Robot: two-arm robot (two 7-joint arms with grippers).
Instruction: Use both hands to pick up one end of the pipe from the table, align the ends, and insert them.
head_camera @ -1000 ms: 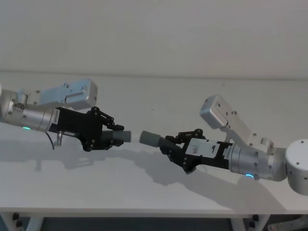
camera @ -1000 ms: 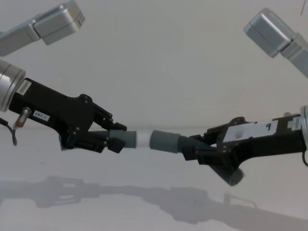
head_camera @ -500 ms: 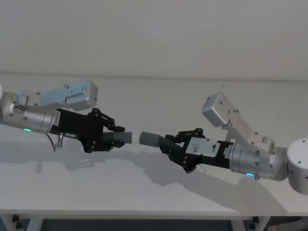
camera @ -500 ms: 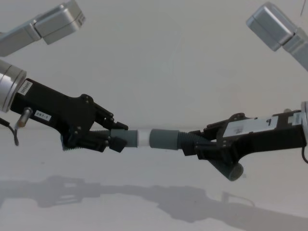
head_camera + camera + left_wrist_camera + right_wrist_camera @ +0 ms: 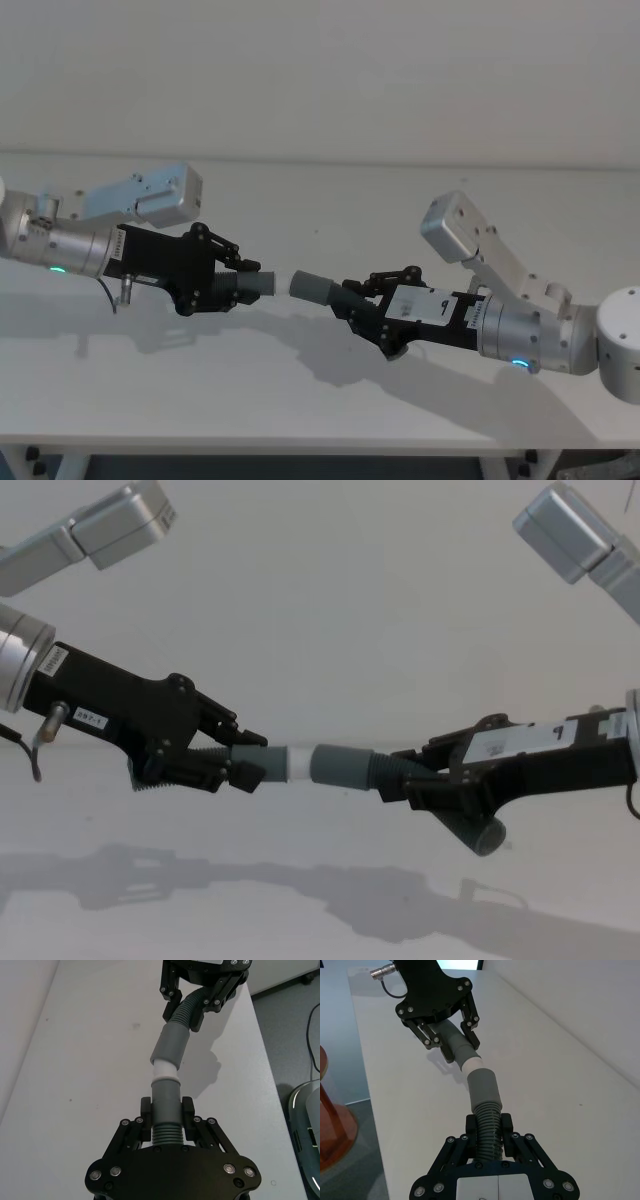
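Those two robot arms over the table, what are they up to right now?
They are joining two ribbed hose pieces in mid-air above the table. The left gripper is shut on the white-tipped piece. The right gripper is shut on the cuffed piece. The white tip and the grey cuff face each other nearly in line. The tip is right at the cuff's mouth, and most of it is still outside.
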